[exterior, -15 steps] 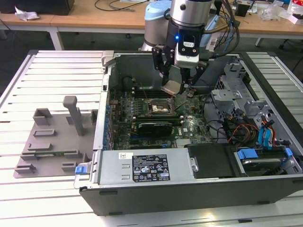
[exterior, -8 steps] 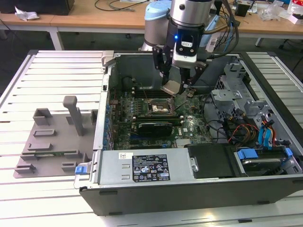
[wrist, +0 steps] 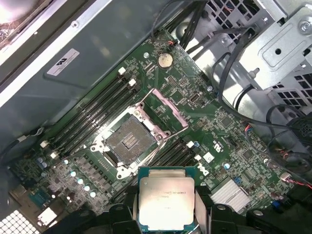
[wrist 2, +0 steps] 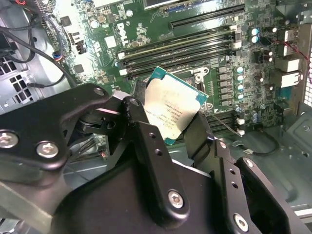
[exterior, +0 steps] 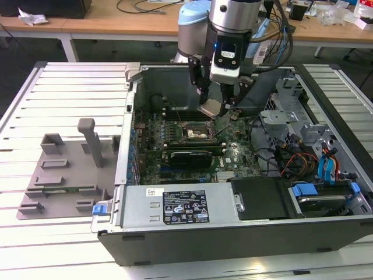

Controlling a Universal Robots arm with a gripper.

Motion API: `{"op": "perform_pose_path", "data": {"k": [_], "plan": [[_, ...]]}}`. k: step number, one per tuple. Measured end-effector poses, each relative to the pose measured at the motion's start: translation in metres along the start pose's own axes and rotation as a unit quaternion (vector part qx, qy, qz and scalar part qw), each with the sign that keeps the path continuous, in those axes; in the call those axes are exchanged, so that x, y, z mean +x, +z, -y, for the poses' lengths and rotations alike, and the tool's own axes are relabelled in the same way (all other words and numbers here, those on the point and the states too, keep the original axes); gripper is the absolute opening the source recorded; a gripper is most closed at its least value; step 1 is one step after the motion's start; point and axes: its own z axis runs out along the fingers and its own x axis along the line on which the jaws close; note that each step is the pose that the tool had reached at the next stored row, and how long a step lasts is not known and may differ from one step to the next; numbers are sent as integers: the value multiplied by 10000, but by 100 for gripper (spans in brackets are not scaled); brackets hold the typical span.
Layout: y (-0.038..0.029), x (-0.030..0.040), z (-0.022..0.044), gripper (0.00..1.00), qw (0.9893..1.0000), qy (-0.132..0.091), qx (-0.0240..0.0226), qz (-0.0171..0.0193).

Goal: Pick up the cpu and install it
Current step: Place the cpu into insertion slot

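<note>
In the exterior view, the cpu (exterior: 211, 108) is seen clamped by its edges in the gripper (exterior: 217, 105). It is held tilted in the air inside the computer case (exterior: 125, 169), above the motherboard (exterior: 233, 154), at about one o'clock from the open socket (exterior: 195, 133) and apart from it. The step in hand is judged to be the carry to the socket. It is best done with the cpu levelled and squared to the socket frame before any contact is made, since the exposed contacts would likely be bent by a corner-first landing. A black expansion card (exterior: 187, 156) lies at six o'clock from the socket and a tangle of cables (exterior: 288, 157) at about four o'clock. A grey fixture plate (exterior: 61, 172) stands outside the case at nine o'clock, well apart. In the second wrist view, the cpu (wrist 2: 173, 105) is shown gripped on two opposite edges, its silvery top bare, with the memory slots (wrist 2: 180, 46) beyond it. In the first wrist view, the cpu (wrist: 166, 202) is seen near the socket (wrist: 130, 141) but not over it. The hinged metal bracket (wrist: 171, 106) is swung open just beside the socket and is judged the nearest thing to be cleared.
</note>
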Motion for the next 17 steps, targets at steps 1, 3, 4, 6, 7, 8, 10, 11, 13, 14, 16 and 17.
{"op": "perform_pose_path", "data": {"k": [1,3,4,6,7,8,10,11,13,14,16,17], "plan": [[0,0,0,55,10000,48,0,-3],[1,0,0,55,10000,78,0,-5],[1,0,0,55,10000,98,0,-6],[1,0,0,55,9996,291,1,-18],[1,0,0,55,9995,318,1,-19],[2,0,0,55,9994,346,1,-21],[2,0,0,55,9992,407,1,-25],[2,0,0,55,9990,447,1,-27],[2,0,0,55,9987,506,1,-31],[3,0,0,55,9985,541,2,-33],[3,0,0,55,9982,591,2,-36],[3,0,0,55,9980,623,2,-38]]}}
